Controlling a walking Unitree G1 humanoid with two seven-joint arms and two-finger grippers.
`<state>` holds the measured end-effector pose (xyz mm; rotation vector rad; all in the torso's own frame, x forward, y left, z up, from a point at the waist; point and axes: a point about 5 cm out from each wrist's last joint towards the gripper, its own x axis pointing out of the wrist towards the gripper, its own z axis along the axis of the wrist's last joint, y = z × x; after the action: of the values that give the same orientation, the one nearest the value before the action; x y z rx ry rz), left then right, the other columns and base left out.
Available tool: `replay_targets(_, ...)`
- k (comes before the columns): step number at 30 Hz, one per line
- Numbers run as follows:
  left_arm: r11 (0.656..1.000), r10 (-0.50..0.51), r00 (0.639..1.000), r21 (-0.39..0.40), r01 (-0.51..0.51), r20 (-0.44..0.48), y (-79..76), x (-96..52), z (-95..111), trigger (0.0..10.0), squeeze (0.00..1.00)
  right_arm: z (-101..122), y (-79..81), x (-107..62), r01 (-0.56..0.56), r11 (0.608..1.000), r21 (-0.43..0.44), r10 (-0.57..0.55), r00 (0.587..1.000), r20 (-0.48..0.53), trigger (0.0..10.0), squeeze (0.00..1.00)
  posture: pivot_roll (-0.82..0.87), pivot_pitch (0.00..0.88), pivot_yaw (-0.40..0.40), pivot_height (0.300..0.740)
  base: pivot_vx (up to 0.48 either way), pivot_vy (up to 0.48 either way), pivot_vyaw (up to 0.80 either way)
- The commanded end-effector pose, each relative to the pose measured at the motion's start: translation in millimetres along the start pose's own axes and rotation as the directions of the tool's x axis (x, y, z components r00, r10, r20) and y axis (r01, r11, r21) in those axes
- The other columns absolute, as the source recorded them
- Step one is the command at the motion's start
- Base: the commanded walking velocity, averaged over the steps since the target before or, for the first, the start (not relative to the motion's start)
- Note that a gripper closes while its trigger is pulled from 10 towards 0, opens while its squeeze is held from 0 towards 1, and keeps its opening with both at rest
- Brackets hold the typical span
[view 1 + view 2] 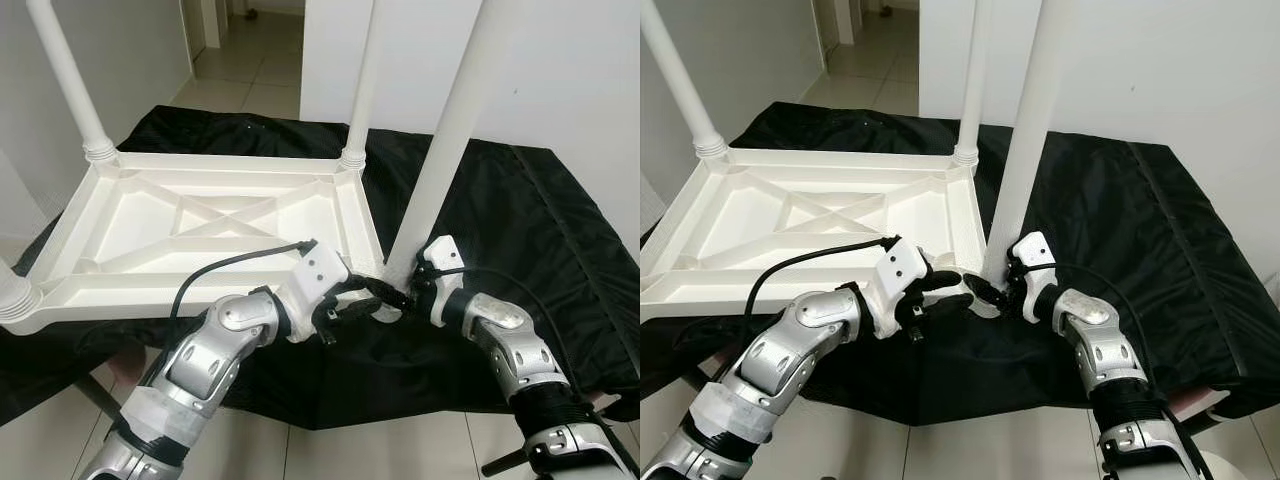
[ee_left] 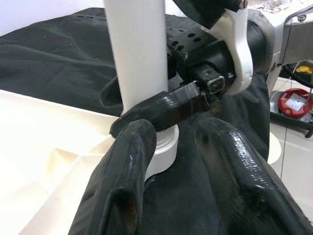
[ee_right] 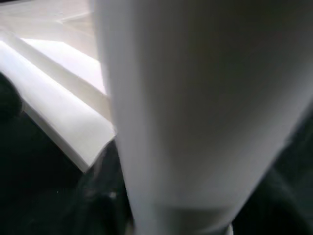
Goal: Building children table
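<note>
A white children's table [image 1: 200, 215] lies upside down on a black cloth, its legs pointing up. The near-right leg [image 1: 450, 130] stands tilted at the near-right corner of the table. My right gripper [image 1: 400, 292] is shut on this leg just above its ribbed collar; one of its fingers [image 2: 166, 110] wraps across the leg [image 2: 137, 49]. My left gripper [image 1: 358, 305] is open beside the same collar, a finger on each side of it in the left wrist view. The leg [image 3: 195, 98] looms close in the right wrist view, with the table frame [image 3: 63, 98] behind it.
Two more legs stand at the far-left corner [image 1: 70, 80] and far-right corner [image 1: 365, 80], and a collar [image 1: 15, 295] shows at the near-left. The black cloth [image 1: 540, 230] reaches far to the right. White walls stand behind, and tiled floor lies below. A red object [image 2: 296, 100] sits on a low black-edged base.
</note>
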<state>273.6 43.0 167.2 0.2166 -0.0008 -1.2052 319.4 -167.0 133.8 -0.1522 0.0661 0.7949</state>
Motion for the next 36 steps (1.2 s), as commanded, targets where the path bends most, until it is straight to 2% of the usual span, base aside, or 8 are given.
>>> replay_targets(1,0.999,-0.032,0.999,0.017,0.032,-0.006,-1.9,1.6,0.1,10.0,0.00,-7.0,2.1,-3.4,-0.009,1.000,0.010,0.009,1.000,-0.028,0.0,0.00,0.04,0.000,-0.051,0.740,0.000,0.000,0.00)
replay_targets(5,0.999,-0.037,0.999,0.016,0.037,-0.006,-3.7,1.6,-0.6,10.0,0.00,-9.4,6.1,-7.2,-0.009,0.999,0.043,0.009,1.000,-0.002,0.0,0.00,0.04,0.000,-0.053,0.740,0.000,0.000,0.00)
replay_targets(6,0.999,-0.040,0.999,0.014,0.040,-0.004,-4.7,1.7,-0.5,10.0,0.00,-8.3,8.3,-7.9,0.005,0.998,0.060,-0.006,1.000,0.022,10.0,0.00,0.04,0.000,-0.053,0.740,0.000,0.000,0.00)
replay_targets(20,0.999,-0.036,0.999,0.007,0.036,-0.012,-5.1,0.4,-4.5,10.0,0.00,7.9,21.9,5.6,0.290,0.948,0.131,-0.301,0.951,0.068,10.0,0.00,0.03,0.000,-0.064,0.740,0.000,0.000,0.00)
replay_targets(27,1.000,-0.026,1.000,0.003,0.026,-0.013,-3.6,-1.3,-5.3,10.0,0.00,7.4,40.0,14.1,0.516,0.826,0.228,-0.537,0.843,0.036,10.0,0.00,0.03,0.000,-0.067,0.740,0.000,0.000,0.00)
replay_targets(28,1.000,-0.014,1.000,0.000,0.014,-0.012,-0.7,-3.0,-5.3,10.0,0.00,4.5,45.7,13.8,0.645,0.723,0.248,-0.671,0.741,0.026,10.0,0.00,0.03,0.000,-0.066,0.740,0.000,0.000,0.00)
replay_targets(30,1.000,-0.001,1.000,0.003,0.001,-0.013,3.1,-3.9,-4.9,10.0,0.00,3.2,50.1,15.3,0.704,0.650,0.286,-0.736,0.677,0.005,10.0,0.00,0.03,0.000,-0.066,0.740,0.000,0.000,0.00)
replay_targets(36,1.000,0.016,1.000,0.012,-0.016,-0.012,9.9,-6.4,-3.5,10.0,0.00,12.9,54.0,17.0,0.702,0.644,0.303,-0.743,0.669,0.028,10.0,0.05,0.03,0.000,-0.044,0.740,0.000,0.000,0.00)
